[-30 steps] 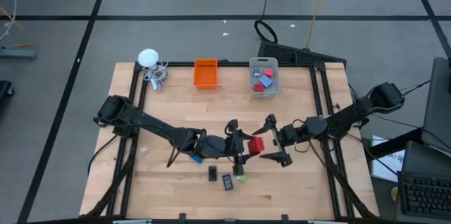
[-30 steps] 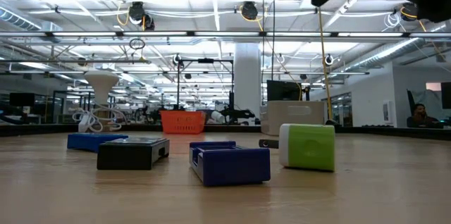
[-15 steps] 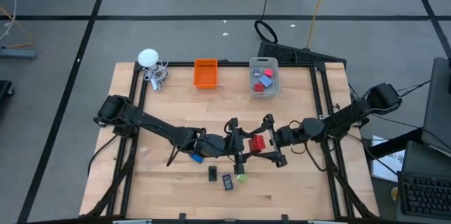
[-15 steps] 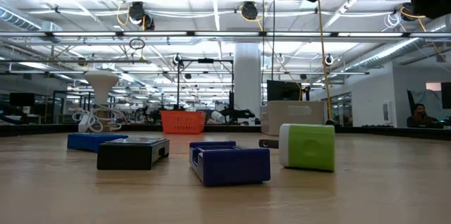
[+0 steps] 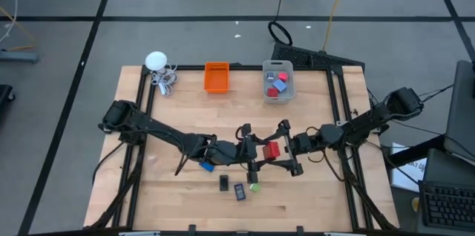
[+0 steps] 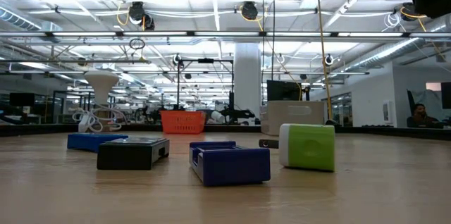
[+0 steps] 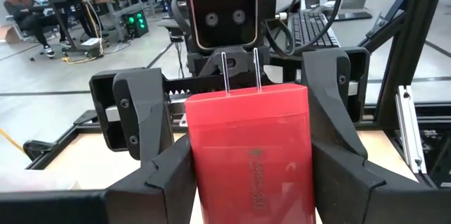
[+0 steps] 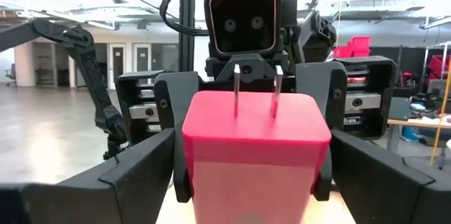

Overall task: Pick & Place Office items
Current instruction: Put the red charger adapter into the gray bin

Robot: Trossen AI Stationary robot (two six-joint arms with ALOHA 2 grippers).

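Two dark grippers are met head-on above the middle of the wooden table (image 5: 178, 102), with a red plug-in charger block (image 5: 271, 151) between them. In the left wrist view the red charger (image 7: 250, 150) is seen pinched by the left gripper (image 7: 250, 175), its fingers (image 7: 158, 146) pressed on the block's two long sides. Its long axis stands upright, and its two metal prongs (image 7: 239, 76) point up. Faint embossed writing runs along the side face turned to the left wrist camera but cannot be read. In the right wrist view the same block (image 8: 257, 150) is seen between the right gripper's (image 8: 254, 182) widely spread fingers (image 8: 134, 175); whether they touch it cannot be told.

In the high view, a blue piece (image 5: 207, 167), a black flat rectangle (image 5: 223, 183), a dark blue case (image 5: 239, 191) and a green block (image 5: 254, 187) lie on the table just in front of the grippers. At the far edge stand an orange bin (image 5: 217, 77) and a clear grey bin (image 5: 277, 81) holding red, pink and blue pieces. A white round gadget (image 5: 156, 61) with a coiled cable is seen at the far left corner.
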